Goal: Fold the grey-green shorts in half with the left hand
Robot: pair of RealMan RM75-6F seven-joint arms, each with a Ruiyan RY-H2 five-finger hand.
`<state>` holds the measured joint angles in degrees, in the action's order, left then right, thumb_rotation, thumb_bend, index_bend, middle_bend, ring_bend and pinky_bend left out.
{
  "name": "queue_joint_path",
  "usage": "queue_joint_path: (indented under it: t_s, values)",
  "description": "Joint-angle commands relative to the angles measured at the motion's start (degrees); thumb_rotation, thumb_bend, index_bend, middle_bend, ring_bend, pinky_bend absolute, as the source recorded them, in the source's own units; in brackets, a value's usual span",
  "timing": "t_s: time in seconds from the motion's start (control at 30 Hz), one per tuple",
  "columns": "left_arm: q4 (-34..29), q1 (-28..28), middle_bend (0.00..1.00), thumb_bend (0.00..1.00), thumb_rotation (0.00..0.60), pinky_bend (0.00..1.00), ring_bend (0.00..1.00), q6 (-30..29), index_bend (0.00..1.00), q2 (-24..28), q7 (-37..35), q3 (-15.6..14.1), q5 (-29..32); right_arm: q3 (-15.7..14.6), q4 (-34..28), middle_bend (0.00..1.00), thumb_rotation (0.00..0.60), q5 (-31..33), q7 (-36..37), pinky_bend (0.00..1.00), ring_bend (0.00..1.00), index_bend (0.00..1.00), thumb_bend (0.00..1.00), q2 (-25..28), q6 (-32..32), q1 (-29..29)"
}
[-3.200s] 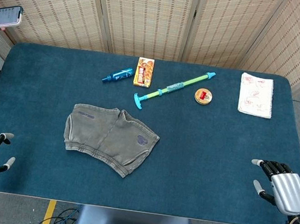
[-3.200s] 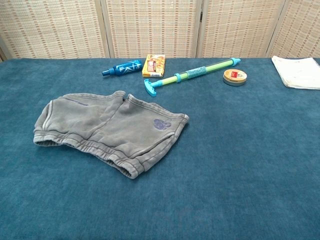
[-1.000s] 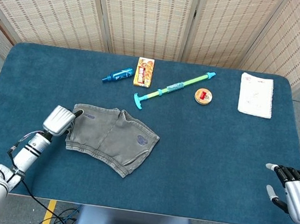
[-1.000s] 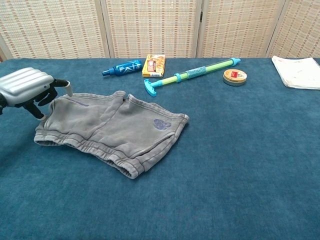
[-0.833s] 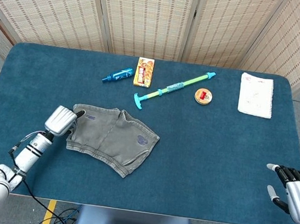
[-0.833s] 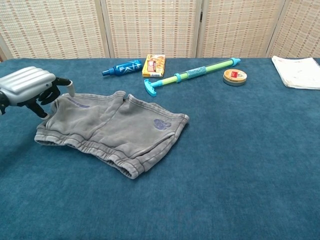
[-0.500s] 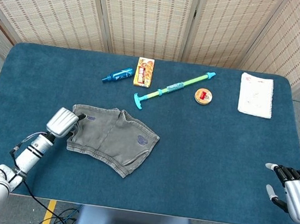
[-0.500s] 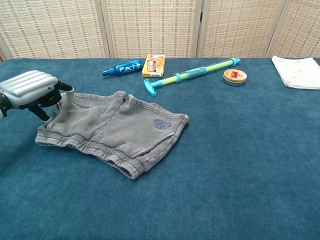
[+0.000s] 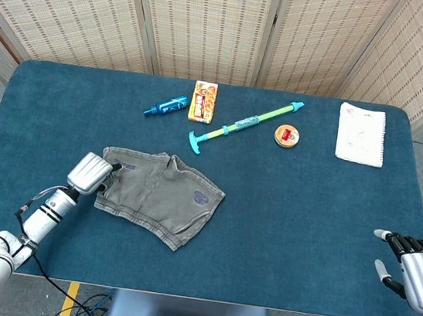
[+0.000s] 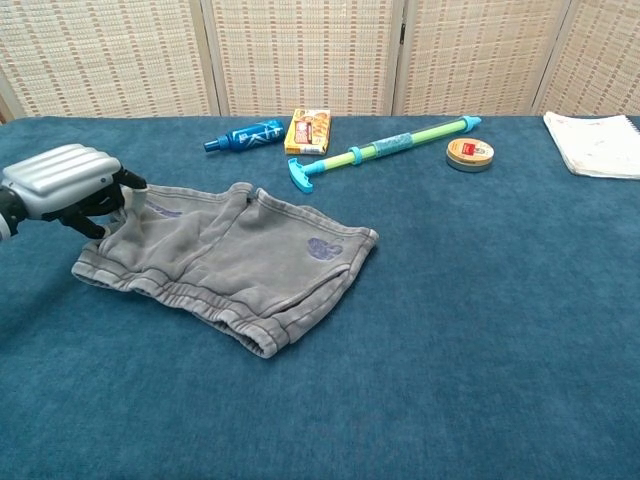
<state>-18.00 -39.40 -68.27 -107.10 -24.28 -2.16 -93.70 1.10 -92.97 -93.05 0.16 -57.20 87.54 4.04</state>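
The grey-green shorts (image 9: 161,194) (image 10: 232,260) lie spread flat on the blue table, left of centre, with the waistband toward the near edge. My left hand (image 9: 89,172) (image 10: 62,181) is at their left edge, fingers curled around the fabric, which is bunched and slightly raised there. My right hand (image 9: 416,279) hovers at the table's near right corner with its fingers apart and nothing in it. The chest view does not show the right hand.
Along the far side of the table (image 9: 305,217) lie a blue tube (image 9: 165,106) (image 10: 243,134), an orange box (image 9: 203,101) (image 10: 308,131), a green and blue pump toy (image 9: 245,125) (image 10: 385,147), a round tin (image 9: 287,135) (image 10: 469,153) and a white notebook (image 9: 361,134) (image 10: 598,143).
My left hand came in from the near left corner to the shorts' left edge and closed its fingers on the fabric, drawing that edge slightly inward. The right hand has barely moved.
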Motion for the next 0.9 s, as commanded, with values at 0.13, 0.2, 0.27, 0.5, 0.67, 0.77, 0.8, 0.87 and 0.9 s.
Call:
queue_joint_path:
  t_s: [0.13,0.2,0.27,0.5,0.67,0.77,0.8,0.87,0.9]
  values:
    - [-2.61,-0.21,0.96,0.55,0.600,0.83,0.86,-2.35,0.64,1.19,1.72,0.34,0.18,0.09,0.31,0.39,0.600,-0.01,0.29,0.40,0.43,0.27,0.35,-0.12,-0.18,0.17]
    - [-4.35,-0.58,0.96,0.55,0.600,0.83,0.86,-2.84,0.63,1.98,3.31,0.38,0.06,0.09,0.40,0.39,0.600,-0.09,0.37,0.40,0.43,0.27,0.35,-0.16,-0.15,0.18]
    - [-6.55,-1.01,0.96,0.55,0.600,0.83,0.86,-3.36,0.63,2.84,4.95,0.59,0.03,0.10,0.46,0.39,0.600,-0.11,0.43,0.40,0.43,0.27,0.34,-0.20,-0.03,0.13]
    - [-22.12,-2.94,0.96,0.55,0.600,0.83,0.86,-5.10,0.63,8.47,15.02,2.01,-0.28,-0.01,0.56,0.39,0.600,-0.21,0.71,0.40,0.43,0.27,0.34,0.08,0.95,-0.51]
    - [-34.84,-3.99,0.96,0.55,0.600,0.83,0.86,-5.32,0.62,12.20,23.40,3.29,-0.52,-0.13,0.55,0.40,0.600,-0.26,0.89,0.40,0.43,0.27,0.34,0.29,1.69,-1.06]
    - [-42.06,-4.70,0.96,0.55,0.600,0.83,0.86,-5.17,0.61,13.71,28.53,4.21,-0.80,-0.17,0.42,0.40,0.600,-0.38,0.90,0.40,0.43,0.27,0.34,0.52,2.15,-1.36]
    - [-43.72,-4.87,0.96,0.55,0.600,0.83,0.86,-5.03,0.61,13.97,29.78,4.41,-0.87,-0.19,0.36,0.40,0.600,-0.41,0.85,0.40,0.43,0.27,0.34,0.59,2.26,-1.44]
    - [-47.34,-5.29,0.96,0.55,0.600,0.83,0.86,-4.48,0.60,14.37,32.56,4.89,-0.91,-0.18,0.25,0.40,0.600,-0.37,0.77,0.40,0.43,0.27,0.34,0.73,2.48,-1.62]
    - [-48.62,-5.51,0.96,0.55,0.600,0.83,0.86,-4.32,0.60,14.41,33.64,5.10,-1.04,-0.18,0.19,0.40,0.600,-0.33,0.74,0.40,0.43,0.27,0.34,0.80,2.52,-1.68]
